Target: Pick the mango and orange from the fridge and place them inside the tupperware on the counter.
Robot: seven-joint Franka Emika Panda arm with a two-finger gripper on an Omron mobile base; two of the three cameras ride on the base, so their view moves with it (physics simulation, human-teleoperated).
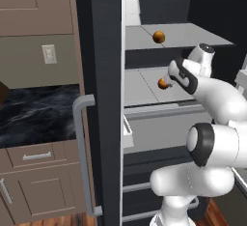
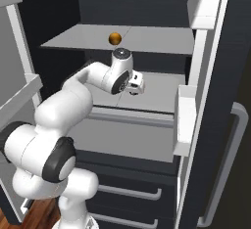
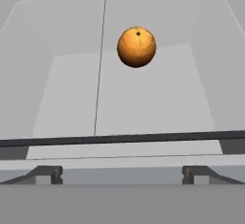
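Orange-brown and round, the orange [image 3: 137, 46] lies on the grey middle shelf [image 1: 144, 92] of the open fridge [image 1: 103, 75], ahead of the hand and a little right of the shelf's centre seam in the hand view. In the left base view the same fruit [image 1: 163, 83] peeks out just left of the gripper [image 1: 170, 78], partly hidden by it. A second round orange-brown fruit [image 1: 158, 37] sits on the upper shelf [image 1: 188, 34], above the wrist; from the right it shows directly over the arm's last joint [image 2: 114, 38]. The pictures do not let me tell which of the two is the mango.

At the bottom of the hand view the two dark finger tips [image 3: 45, 174] stand far apart, nothing between them, and the fruit is well clear of them across bare shelf. In the right base view the gripper [image 2: 133, 90] hangs over the middle shelf, its fingers too small to read there.

Nothing lies between the hand and the fruit. White door bins [image 2: 185, 120] flank the opening on the right, and the open door's grey bar handle [image 1: 83, 152] stands in front of the black marble counter [image 1: 38, 111] and brown cabinets [image 1: 38, 181] to the left.
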